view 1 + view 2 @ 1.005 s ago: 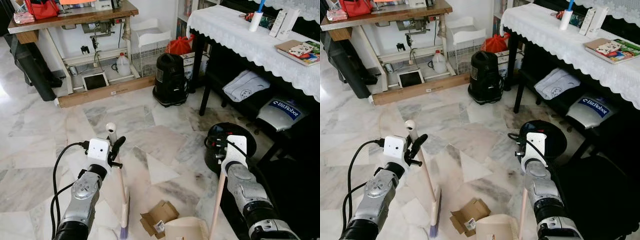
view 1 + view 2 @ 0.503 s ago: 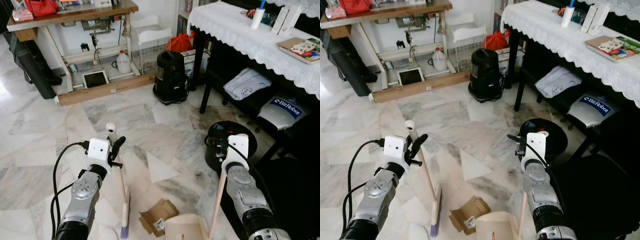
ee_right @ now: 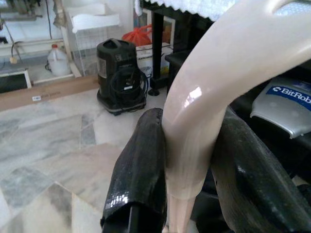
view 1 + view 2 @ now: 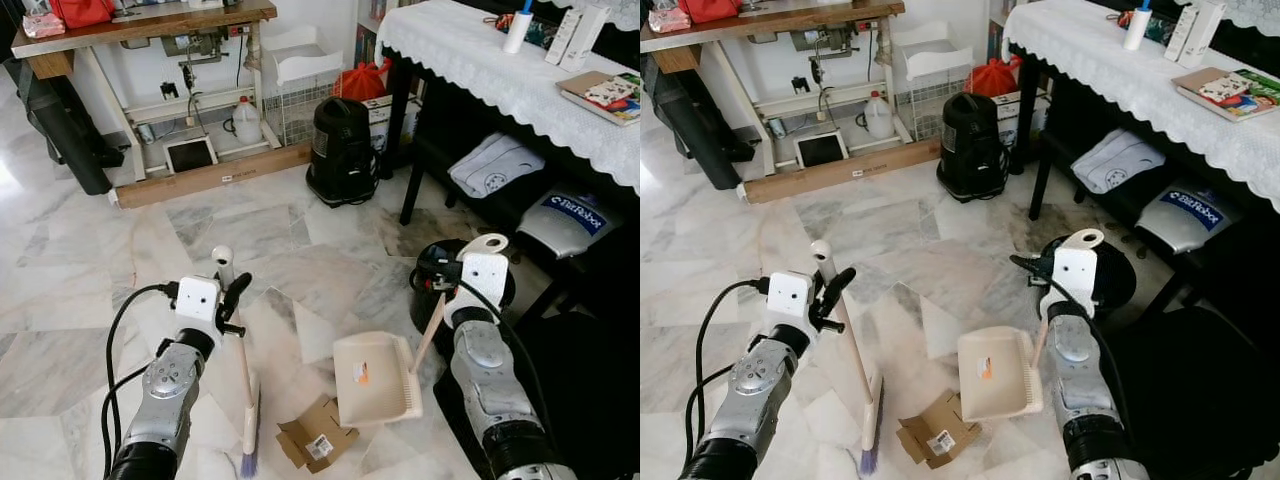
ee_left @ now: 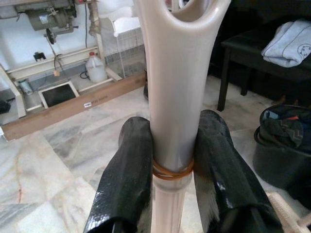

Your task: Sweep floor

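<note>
left gripper clamps broom handle, bristles on floor | right gripper clamps dustpan handle, pan lifted | cardboard scrap between them; lower pan lip flat, then sweep scrap in

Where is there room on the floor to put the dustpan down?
Bare marble floor lies between the broom, the black vacuum and the black bucket. It is crowded by the cardboard box, just below the dustpan.

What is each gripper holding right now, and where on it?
The left gripper clamps the broom near the top of its handle. The right gripper clamps the dustpan high on its long handle.
</note>
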Motion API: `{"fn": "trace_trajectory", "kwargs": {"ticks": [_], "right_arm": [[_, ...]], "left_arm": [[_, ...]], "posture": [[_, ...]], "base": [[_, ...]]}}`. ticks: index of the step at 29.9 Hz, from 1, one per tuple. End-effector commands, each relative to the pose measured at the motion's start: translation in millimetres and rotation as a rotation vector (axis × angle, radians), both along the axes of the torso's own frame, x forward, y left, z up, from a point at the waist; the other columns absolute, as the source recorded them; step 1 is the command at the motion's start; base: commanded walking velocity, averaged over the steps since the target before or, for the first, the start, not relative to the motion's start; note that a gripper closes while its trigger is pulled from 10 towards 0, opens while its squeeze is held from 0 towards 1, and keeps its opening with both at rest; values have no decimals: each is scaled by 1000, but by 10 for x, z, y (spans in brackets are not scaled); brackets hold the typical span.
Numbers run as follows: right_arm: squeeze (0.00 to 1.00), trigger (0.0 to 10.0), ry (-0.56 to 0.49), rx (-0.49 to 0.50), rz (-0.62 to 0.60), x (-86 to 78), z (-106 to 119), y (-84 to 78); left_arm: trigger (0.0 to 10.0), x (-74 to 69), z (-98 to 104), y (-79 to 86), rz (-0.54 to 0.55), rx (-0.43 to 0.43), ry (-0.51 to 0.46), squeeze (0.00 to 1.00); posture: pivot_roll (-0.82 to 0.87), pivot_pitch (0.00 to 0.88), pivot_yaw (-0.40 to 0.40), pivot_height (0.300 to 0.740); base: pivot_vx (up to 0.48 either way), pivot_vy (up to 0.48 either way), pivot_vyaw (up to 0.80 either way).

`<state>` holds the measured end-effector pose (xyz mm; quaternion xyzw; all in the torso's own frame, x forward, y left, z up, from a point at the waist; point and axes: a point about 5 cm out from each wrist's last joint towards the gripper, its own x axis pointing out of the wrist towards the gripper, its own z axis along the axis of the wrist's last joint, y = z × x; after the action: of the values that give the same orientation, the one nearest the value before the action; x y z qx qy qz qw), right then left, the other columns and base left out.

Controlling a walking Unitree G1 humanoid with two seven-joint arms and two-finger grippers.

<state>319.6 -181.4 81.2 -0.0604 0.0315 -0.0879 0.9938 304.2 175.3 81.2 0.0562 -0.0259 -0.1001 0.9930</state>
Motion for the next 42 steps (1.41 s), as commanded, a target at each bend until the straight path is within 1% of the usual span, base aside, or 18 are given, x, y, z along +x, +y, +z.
{"fn": "trace_trajectory", "kwargs": {"ticks": [1,7,13,23,26,29,32,34,37,42], "right_arm": [[0,10000,-2,-60,26,-33,-47,22],[0,10000,12,-171,43,-72,-125,23],[0,10000,0,-220,67,-78,-138,48],[0,10000,-2,-212,62,-128,-228,67],[0,10000,11,-212,58,-147,-266,64],[0,10000,58,-234,36,-178,-357,35],[0,10000,66,-225,25,-176,-379,26],[0,10000,79,-185,16,-172,-408,25],[0,10000,120,-126,-40,-193,-484,-23],[0,10000,127,-77,-74,-201,-511,-52]], "left_arm": [[10000,9,40,14,3,-9,-16,0],[10000,6,38,14,3,-11,-15,0],[10000,5,37,11,3,-12,-15,0],[10000,-3,36,14,2,-12,-15,0],[10000,-5,38,16,1,-11,-16,0],[10000,-15,46,34,1,-7,-18,0],[10000,-20,48,42,1,-6,-18,0],[10000,-18,49,41,-1,-6,-18,0],[10000,-12,52,35,-3,-6,-19,0],[10000,-7,61,33,-1,-8,-23,0]], "posture": [[-30,56,19,740],[-29,54,18,740],[-27,52,18,740],[-19,58,15,740],[-19,58,15,740],[-15,65,15,740],[-19,69,15,740],[-24,71,15,740],[-21,72,14,740],[-21,72,14,740]], "base": [[0,0,0],[0,0,0],[0,0,0],[0,0,0],[0,0,0],[0,0,0],[0,0,0],[0,0,0],[0,0,0],[0,0,0]]}}
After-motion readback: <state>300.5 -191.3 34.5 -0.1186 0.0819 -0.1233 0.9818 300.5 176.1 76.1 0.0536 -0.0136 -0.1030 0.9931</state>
